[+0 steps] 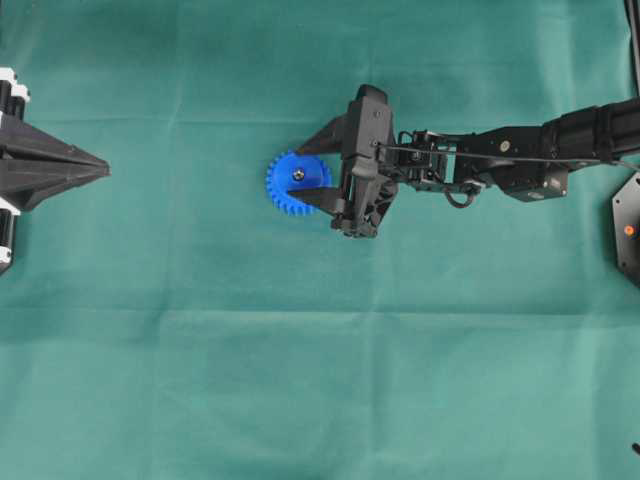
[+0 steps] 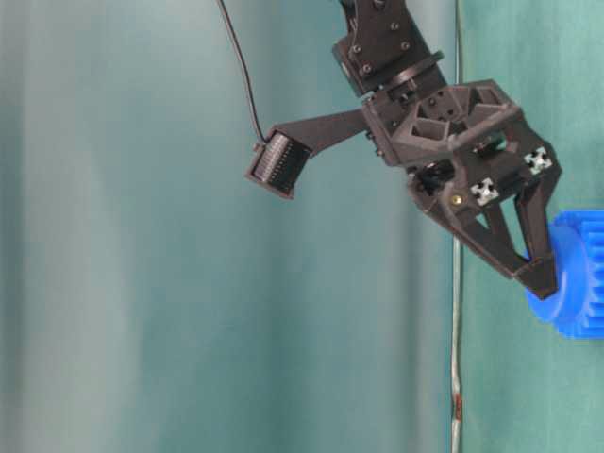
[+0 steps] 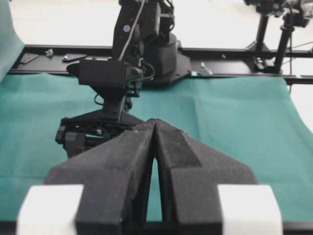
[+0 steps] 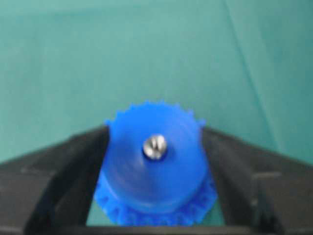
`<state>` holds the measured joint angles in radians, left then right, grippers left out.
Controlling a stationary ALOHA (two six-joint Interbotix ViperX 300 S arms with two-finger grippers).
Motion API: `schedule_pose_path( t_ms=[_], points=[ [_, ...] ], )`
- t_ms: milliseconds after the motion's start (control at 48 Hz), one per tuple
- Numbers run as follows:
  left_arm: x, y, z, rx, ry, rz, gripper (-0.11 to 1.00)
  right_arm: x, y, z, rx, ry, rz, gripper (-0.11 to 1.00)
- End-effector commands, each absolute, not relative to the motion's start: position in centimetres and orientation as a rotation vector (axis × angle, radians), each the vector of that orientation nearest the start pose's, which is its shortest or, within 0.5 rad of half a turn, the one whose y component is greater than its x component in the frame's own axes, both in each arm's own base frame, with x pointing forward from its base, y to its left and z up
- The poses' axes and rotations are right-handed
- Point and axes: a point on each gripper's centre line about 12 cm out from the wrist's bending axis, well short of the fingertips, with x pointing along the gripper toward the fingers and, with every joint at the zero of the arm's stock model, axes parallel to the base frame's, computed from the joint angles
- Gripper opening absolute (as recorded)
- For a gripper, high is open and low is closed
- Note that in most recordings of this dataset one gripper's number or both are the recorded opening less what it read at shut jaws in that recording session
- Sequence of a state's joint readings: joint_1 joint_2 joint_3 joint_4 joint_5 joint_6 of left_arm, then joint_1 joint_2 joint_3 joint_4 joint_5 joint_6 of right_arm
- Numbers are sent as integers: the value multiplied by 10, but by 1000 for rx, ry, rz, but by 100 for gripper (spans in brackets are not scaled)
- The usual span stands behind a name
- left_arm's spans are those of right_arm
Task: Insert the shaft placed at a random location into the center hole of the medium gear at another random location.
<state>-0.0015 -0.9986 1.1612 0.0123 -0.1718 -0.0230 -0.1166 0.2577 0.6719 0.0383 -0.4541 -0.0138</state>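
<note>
Near the middle of the green-clothed surface point(image 1: 200, 350), the medium gear point(image 1: 296, 182) was clasped by the right gripper point(image 1: 312, 174), a finger pressed against each side of its raised hub. The shaft point(image 4: 155, 146) was seated in the center hole. The left gripper point(image 3: 155, 128) was kept clenched and empty at the surface's edge.

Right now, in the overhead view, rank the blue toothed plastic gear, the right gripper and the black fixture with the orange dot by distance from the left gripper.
1. Blue toothed plastic gear, centre.
2. Right gripper, reaching in from the gear's right.
3. Black fixture with the orange dot, far right edge.
Left gripper sits at left edge.
</note>
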Motion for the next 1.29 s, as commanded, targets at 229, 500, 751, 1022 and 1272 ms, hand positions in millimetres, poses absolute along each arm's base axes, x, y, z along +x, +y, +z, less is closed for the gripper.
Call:
schedule_pose_path(
  t_ms=[229, 500, 751, 1022, 1272],
  points=[
    [196, 0, 298, -11, -23, -3, 0, 410, -49, 160, 47, 373, -133, 74],
    [195, 0, 300, -11, -31, -3, 0, 394, -47, 174, 48, 380, -132, 74],
    [195, 0, 300, -9, -32, -3, 0, 371, -44, 180, 50, 377, -132, 74],
    [195, 0, 300, -11, -32, -3, 0, 351, -41, 178, 55, 387, -133, 75],
    [195, 0, 300, -9, -32, -3, 0, 349, -41, 178, 53, 389, -132, 75]
  ],
)
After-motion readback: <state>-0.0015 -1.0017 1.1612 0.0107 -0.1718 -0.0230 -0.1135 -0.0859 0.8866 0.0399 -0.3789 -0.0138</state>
